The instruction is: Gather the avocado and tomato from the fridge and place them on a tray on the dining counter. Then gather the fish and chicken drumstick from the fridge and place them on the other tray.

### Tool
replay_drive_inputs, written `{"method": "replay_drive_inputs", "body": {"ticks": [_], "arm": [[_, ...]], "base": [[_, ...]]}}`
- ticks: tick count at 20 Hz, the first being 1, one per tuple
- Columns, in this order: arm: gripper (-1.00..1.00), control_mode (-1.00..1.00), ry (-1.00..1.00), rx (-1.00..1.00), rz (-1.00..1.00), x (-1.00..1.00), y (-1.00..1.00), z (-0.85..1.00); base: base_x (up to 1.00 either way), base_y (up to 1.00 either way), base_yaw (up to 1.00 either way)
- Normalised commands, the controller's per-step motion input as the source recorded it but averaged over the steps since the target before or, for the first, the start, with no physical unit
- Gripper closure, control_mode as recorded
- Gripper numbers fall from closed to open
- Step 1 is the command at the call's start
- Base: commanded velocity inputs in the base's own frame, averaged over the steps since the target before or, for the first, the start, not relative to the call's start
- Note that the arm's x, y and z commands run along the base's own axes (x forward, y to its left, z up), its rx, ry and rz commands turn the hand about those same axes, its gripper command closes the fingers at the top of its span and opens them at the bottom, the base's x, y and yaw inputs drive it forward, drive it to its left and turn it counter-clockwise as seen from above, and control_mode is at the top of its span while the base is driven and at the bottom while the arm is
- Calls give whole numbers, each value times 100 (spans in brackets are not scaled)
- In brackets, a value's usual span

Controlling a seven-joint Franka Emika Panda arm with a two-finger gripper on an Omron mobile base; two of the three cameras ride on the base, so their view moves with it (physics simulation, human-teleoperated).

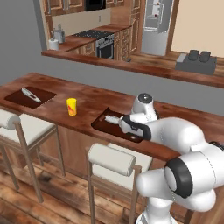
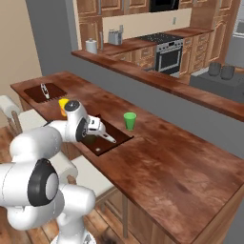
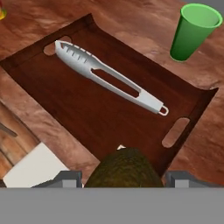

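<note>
The hand view looks down on a dark brown tray (image 3: 65,105) with cut-out handles, a pair of white slotted tongs (image 3: 109,78) lying slantwise in it and a green cup (image 3: 192,33) standing just beyond its far corner on the desk (image 3: 131,22). The right base view shows that same cup beside the tray, while the left base view shows a second tray (image 1: 30,97) further along the reddish-brown plank top, a yellow cup (image 1: 71,106) between the two trays, white-cushioned stools (image 1: 111,159) below, and the grey fridge (image 1: 154,26) far back in the kitchen. The avocado (image 3: 124,169) is a dark, rough, brownish-green lump sitting between the fingertips of the gripper (image 3: 124,177), which is clamped on it with jaws fairly wide, above the tray's near edge.
</note>
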Motion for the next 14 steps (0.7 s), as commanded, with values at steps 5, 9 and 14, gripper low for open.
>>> {"method": "replay_drive_inputs", "body": {"ticks": [5,9,14], "arm": [[100,-100,0,0,0,19,-1,-13],[100,-100,0,0,0,19,0,-17],[100,-100,0,0,0,20,0,-18]], "base": [[0,0,0],[0,0,0],[0,0,0]]}}
